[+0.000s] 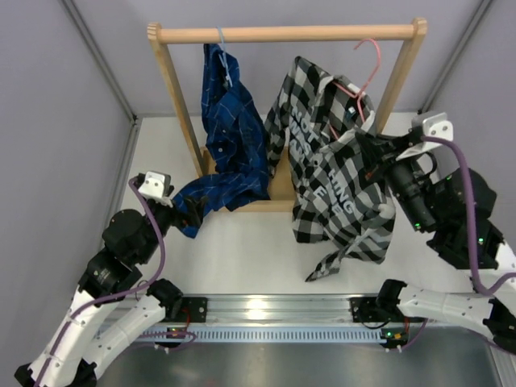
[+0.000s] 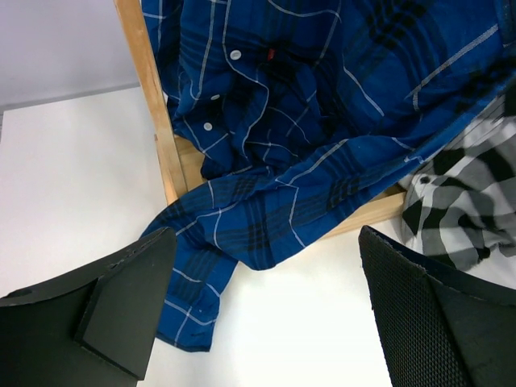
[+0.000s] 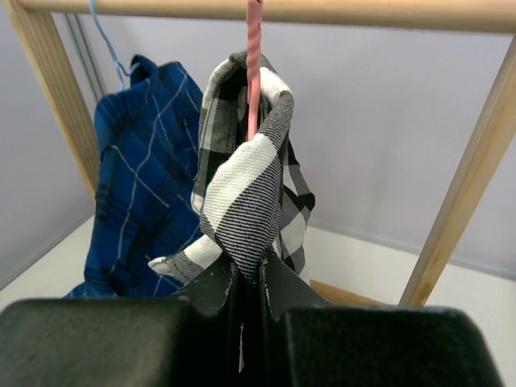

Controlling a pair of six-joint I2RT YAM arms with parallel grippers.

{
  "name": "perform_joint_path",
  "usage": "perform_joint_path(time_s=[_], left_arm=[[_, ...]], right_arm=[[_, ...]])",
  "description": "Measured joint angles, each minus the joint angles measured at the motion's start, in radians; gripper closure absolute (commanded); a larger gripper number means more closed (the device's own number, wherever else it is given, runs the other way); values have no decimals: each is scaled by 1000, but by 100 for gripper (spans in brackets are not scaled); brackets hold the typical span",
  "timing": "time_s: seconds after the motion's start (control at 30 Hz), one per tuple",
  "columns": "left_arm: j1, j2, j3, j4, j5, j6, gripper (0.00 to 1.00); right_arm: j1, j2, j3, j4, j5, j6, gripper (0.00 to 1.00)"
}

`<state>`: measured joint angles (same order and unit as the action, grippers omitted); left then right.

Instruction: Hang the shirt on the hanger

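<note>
The black-and-white check shirt (image 1: 330,185) with white lettering hangs bunched over the pink wire hanger (image 1: 364,72), its lower part trailing down to the table. The hanger's hook is up by the wooden rail (image 1: 290,34); I cannot tell if it rests on it. My right gripper (image 1: 372,153) is shut on a fold of the shirt (image 3: 242,185) just below the pink hanger wire (image 3: 253,72). My left gripper (image 1: 189,211) is open and empty, low over the table. In the left wrist view, my left gripper (image 2: 266,322) is in front of the dark blue plaid shirt (image 2: 306,121).
The dark blue plaid shirt (image 1: 230,137) hangs from a pale hanger (image 1: 222,36) at the rail's left end, its tail on the table. The wooden rack has uprights (image 1: 177,97) and a base bar (image 2: 363,214). Grey walls stand close on both sides.
</note>
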<state>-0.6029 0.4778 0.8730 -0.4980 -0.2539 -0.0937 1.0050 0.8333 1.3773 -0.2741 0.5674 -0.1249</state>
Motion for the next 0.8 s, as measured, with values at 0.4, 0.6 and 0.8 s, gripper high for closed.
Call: perform_joint_path(time_s=[0.4,0.6,0.8], left_arm=[[39,0,-13,7,-3,-11,2],[112,0,-15,11,-107,-40,2],[241,5,-24,16,-187,-89,2]], right_arm=[[-196,131,-195,173,-76,193,100],[-235,215,-65,180,-89,223,100],[-239,224,0,200,-89,221,100]])
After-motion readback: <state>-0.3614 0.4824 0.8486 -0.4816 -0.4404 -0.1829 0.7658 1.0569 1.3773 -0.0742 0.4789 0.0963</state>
